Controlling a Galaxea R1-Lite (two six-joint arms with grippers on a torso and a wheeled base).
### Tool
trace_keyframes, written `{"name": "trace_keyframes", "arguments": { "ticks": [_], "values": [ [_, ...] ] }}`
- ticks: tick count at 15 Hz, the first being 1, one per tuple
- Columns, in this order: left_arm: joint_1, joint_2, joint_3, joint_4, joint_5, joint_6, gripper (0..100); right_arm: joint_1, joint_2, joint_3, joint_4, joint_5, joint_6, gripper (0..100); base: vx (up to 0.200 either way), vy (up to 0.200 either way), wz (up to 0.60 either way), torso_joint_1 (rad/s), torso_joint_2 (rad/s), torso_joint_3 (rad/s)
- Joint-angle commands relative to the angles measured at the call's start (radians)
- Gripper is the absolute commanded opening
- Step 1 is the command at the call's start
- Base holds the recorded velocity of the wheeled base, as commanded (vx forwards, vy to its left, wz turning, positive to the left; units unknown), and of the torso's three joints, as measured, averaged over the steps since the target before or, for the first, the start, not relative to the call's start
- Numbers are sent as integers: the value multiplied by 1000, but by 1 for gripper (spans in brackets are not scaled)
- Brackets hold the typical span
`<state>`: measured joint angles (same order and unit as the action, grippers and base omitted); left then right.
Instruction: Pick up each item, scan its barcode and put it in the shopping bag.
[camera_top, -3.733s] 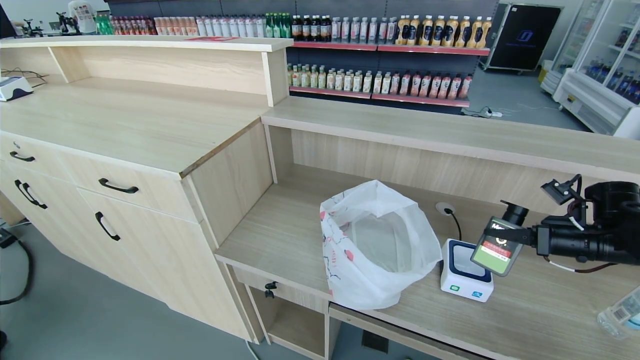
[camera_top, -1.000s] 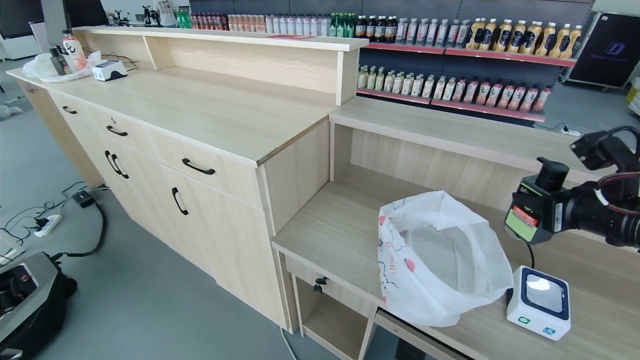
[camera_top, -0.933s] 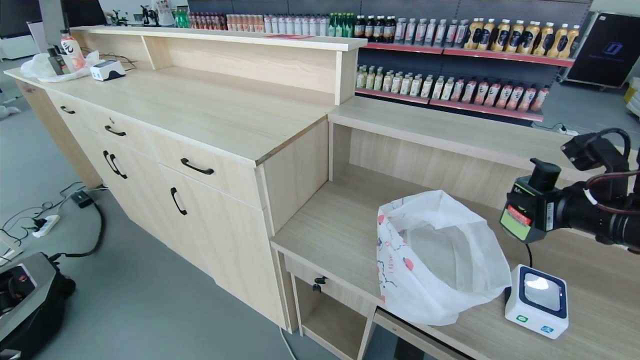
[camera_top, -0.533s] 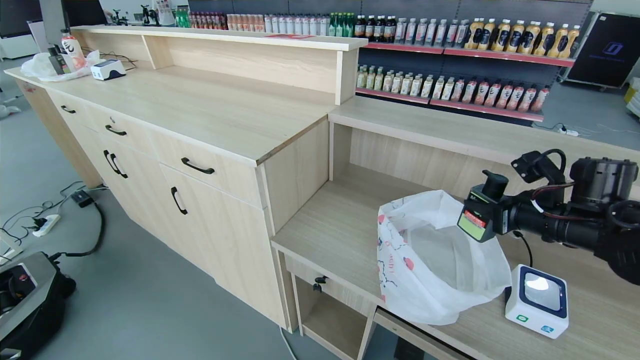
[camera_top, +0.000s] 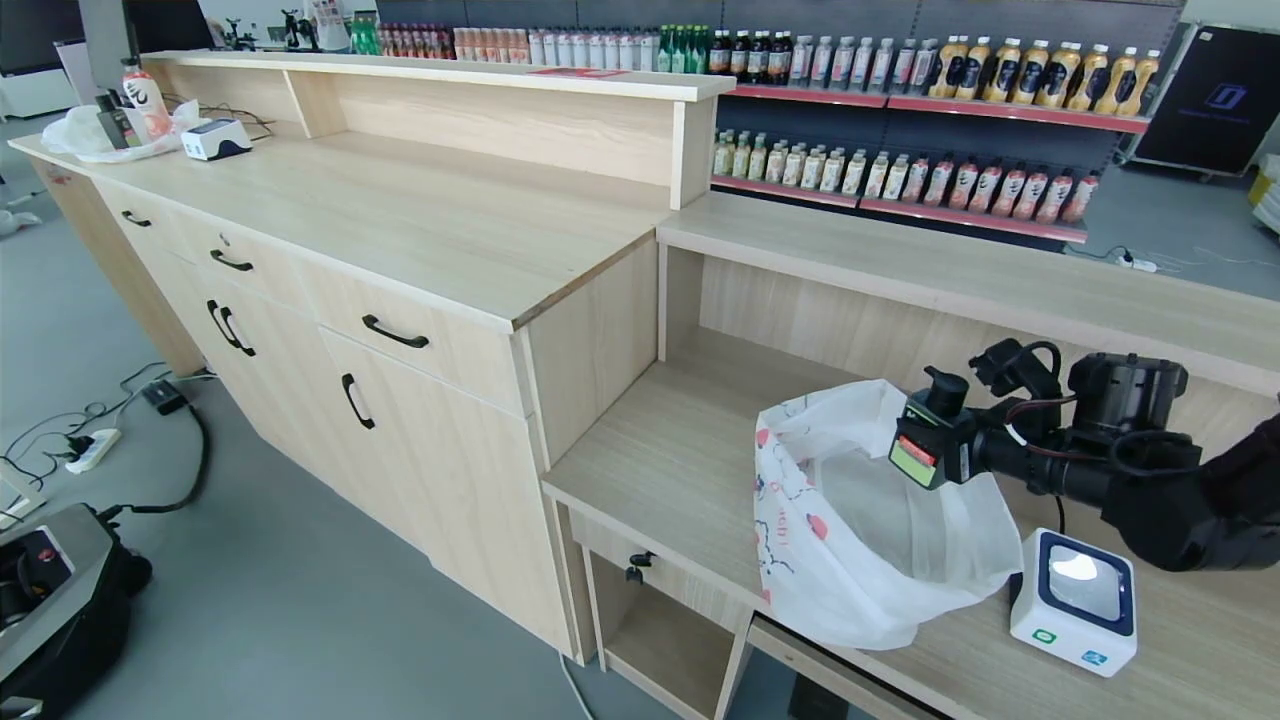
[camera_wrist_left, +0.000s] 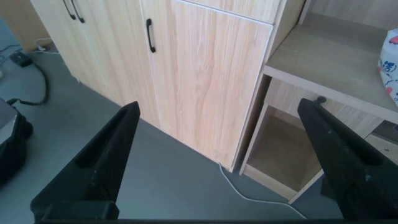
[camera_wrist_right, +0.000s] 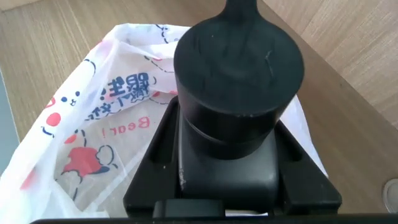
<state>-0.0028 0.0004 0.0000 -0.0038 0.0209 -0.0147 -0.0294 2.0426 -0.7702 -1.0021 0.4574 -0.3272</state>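
While the right gripper (camera_top: 958, 456) is clamped shut on a small dark bottle (camera_top: 922, 448), it holds that bottle roughly upright over the open mouth of the shopping bag (camera_top: 850, 570). The bottle's black cap (camera_top: 942, 390) points up and away from the robot, and a green and red label faces the head camera. From the right wrist view the cap (camera_wrist_right: 239, 68) sits squarely in front of the lens with the printed plastic of the bag (camera_wrist_right: 87, 124) spread open beyond it. The bottle is at the bag's rim on the side nearest the scanner (whether it touches the plastic, I cannot tell).

The bag stands on the low worktop (camera_top: 660, 460) at its front edge, its side bulging slightly past that edge. Just beside it, toward the right end and close to the same front edge, sits the white scanner (camera_top: 1075, 600), its window facing up and lit, with a black cable (camera_top: 1060, 515) running back from it.

The left gripper (camera_wrist_left: 219, 109) hangs over the grey floor (camera_wrist_left: 174, 180) in front of the cupboard doors (camera_wrist_left: 205, 68), its jaws spread wide with nothing between them.
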Motion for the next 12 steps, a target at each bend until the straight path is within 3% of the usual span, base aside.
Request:
{"name": "trace_keyframes", "arguments": {
  "ticks": [1,3,12],
  "values": [
    [0,0,0,-1,1,-1,100,-20,96,-23,-32,52,-38,0,0,0,0,0,0,0],
    [0,0,0,-1,1,-1,100,-41,130,-37,-33,101,-79,0,0,0,0,0,0,0],
    [0,0,0,-1,1,-1,100,-26,297,-156,-124,102,-79,0,0,0,0,0,0,0]
  ]
}}
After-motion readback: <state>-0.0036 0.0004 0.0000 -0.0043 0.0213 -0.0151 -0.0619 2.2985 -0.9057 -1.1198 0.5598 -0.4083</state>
